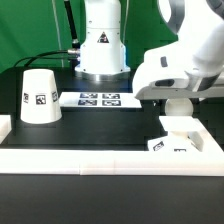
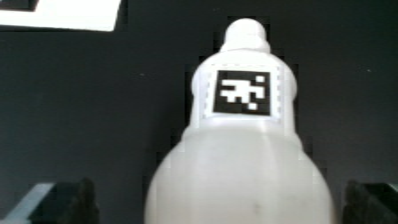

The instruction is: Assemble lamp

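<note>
The white bulb point(image 2: 240, 150), with a square tag on its side, lies on its side between my gripper's point(image 2: 214, 203) fingers point(image 2: 57, 202), wide end toward the wrist and narrow tip pointing away. A dark gap shows on each side of it, so the jaws are open around it. In the exterior view the gripper point(image 1: 178, 100) hangs over the bulb's round end point(image 1: 178, 109), behind the flat square base point(image 1: 178, 145) at the right. The bulb is not seated in the base. The cone shade point(image 1: 40, 96) stands at the exterior view's left.
The base sits in the right corner of a low white frame point(image 1: 100, 157) around the black mat. The marker board point(image 1: 98, 98) lies at the back, also showing in the wrist view point(image 2: 54, 15). The big white robot pedestal point(image 1: 104, 40) stands behind it.
</note>
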Robot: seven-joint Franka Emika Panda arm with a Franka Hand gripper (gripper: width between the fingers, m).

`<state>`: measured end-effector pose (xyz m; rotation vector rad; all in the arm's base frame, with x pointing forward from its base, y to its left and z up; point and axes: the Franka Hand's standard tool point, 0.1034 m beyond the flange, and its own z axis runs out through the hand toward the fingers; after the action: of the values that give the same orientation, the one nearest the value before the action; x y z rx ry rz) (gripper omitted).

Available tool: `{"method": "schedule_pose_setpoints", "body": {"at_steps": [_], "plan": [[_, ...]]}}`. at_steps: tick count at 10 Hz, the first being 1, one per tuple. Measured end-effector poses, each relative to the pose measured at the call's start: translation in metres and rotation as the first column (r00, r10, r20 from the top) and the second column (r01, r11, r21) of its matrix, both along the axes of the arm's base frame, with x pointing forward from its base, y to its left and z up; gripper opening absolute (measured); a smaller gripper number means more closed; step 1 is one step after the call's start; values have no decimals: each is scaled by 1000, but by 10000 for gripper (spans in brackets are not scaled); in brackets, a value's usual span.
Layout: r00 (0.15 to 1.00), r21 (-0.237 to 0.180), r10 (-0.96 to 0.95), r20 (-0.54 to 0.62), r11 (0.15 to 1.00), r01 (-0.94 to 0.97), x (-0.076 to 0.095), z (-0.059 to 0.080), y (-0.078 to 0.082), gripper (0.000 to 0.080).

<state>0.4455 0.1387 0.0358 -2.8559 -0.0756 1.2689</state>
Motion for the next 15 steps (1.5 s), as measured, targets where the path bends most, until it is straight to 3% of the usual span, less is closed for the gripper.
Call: {"method": "schedule_pose_setpoints", "body": {"at_steps": [1,2,12,14,15], "plan": [[998,-12,-2,-56,1000,1,1,-3,1,698],[999,-18,-10,-35,1000,10,5,-6,4,698],[999,-34,-26,-34,999,25,-9,-27,0,698],[999,-34,-26,-32,999,25,-8,-27,0,668],[999,-34,-26,-33,999,25,-8,-27,0,574]]}}
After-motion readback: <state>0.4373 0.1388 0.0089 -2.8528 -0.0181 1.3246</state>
